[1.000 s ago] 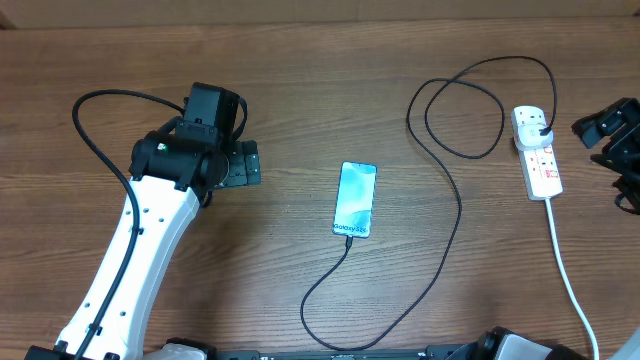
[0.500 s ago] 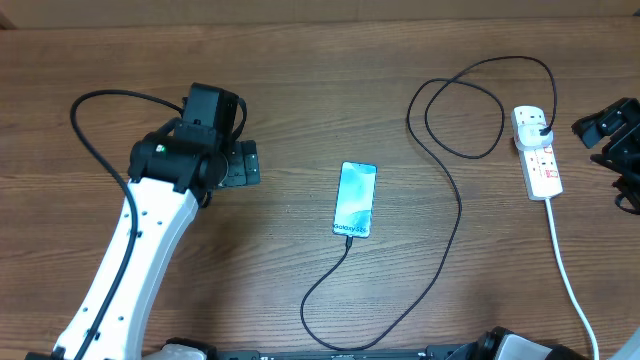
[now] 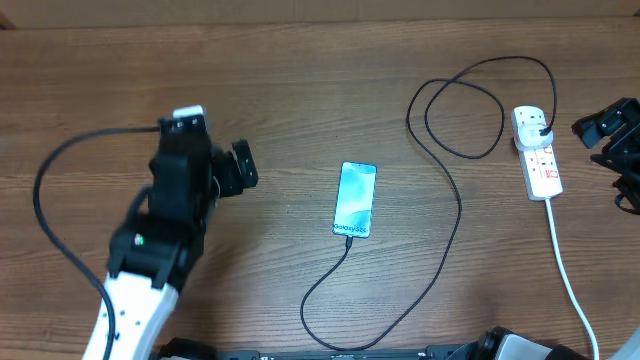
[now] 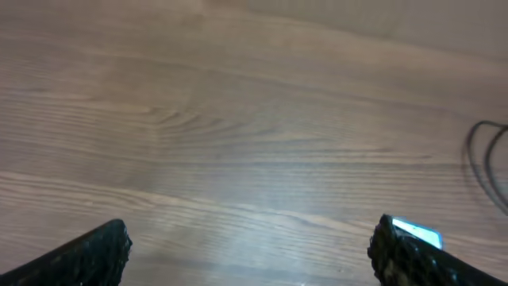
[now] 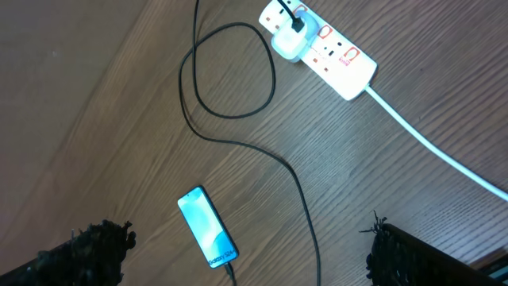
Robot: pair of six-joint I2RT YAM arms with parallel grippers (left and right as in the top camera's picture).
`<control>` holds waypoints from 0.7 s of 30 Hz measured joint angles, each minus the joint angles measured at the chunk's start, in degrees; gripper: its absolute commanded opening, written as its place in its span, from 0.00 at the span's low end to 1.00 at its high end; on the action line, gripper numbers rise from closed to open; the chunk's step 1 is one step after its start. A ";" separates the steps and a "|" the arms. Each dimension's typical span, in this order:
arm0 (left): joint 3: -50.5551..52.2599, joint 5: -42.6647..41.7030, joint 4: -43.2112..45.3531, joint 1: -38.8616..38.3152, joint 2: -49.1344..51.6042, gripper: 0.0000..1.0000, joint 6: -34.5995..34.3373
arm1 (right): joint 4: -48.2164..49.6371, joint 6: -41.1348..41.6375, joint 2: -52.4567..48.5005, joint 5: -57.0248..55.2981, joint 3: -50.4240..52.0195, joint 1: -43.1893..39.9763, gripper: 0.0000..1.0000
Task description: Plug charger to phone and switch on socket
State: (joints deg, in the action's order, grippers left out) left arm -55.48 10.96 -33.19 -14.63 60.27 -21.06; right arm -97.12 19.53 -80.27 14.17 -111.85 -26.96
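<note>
The phone [image 3: 355, 199] lies flat mid-table with its teal screen lit; it also shows in the right wrist view [image 5: 208, 227]. The black charger cable [image 3: 455, 215] meets the phone's lower edge, curves round the front, loops at the back and ends in a plug [image 3: 541, 124] seated in the white socket strip [image 3: 543, 165]. My left gripper [image 3: 240, 168] is open and empty, left of the phone; in the left wrist view [image 4: 250, 254] its fingers stand wide apart over bare wood. My right gripper [image 3: 612, 135] is open and empty, right of the strip [image 5: 329, 49].
The strip's white cord [image 3: 570, 280] runs to the table's front right edge. The left arm's own black cable [image 3: 50, 190] arcs over the table's left side. The cable loop [image 5: 230, 79] lies between phone and strip.
My left arm has swung round, its gripper now a little higher and still left of the phone. The right arm, phone, cable and strip have not moved.
</note>
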 measured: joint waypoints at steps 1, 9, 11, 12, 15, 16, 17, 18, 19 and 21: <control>3.04 -0.92 3.48 0.00 -1.84 1.00 -0.11 | 0.02 0.02 0.00 -0.02 0.00 0.00 1.00; 21.35 -9.64 29.03 4.09 -14.01 1.00 -1.46 | -0.02 0.17 0.00 0.00 -0.02 0.00 1.00; 24.94 -11.06 34.32 5.95 -16.92 1.00 -3.28 | -0.02 0.17 0.00 -0.02 -0.02 0.00 1.00; 26.62 -11.56 36.79 6.80 -18.45 1.00 -4.28 | 0.00 0.17 0.00 0.00 -0.02 0.00 1.00; 30.64 -12.41 42.88 8.44 -22.77 1.00 -6.36 | -0.02 0.20 0.00 0.02 -0.02 0.00 1.00; 31.67 -12.46 44.74 8.68 -24.15 1.00 -6.80 | -0.02 0.17 0.00 0.00 -0.02 0.00 1.00; 32.48 -12.46 46.10 8.70 -25.33 1.00 -7.15 | -0.02 0.20 0.00 -0.02 -0.02 0.00 1.00; 33.18 -12.37 47.19 8.70 -26.75 1.00 -7.52 | -0.02 0.17 0.00 0.00 -0.02 0.00 1.00; 33.81 -12.17 48.04 8.70 -28.02 1.00 -7.67 | -0.02 0.17 0.00 0.00 -0.02 0.00 1.00; 34.95 -11.43 49.46 8.70 -30.60 1.00 -7.74 | 0.02 0.20 0.00 0.00 -0.02 0.00 1.00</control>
State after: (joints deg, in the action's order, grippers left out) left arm -20.53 -0.47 16.27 -5.93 29.67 -28.80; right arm -97.10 19.73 -80.27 14.17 -111.87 -26.96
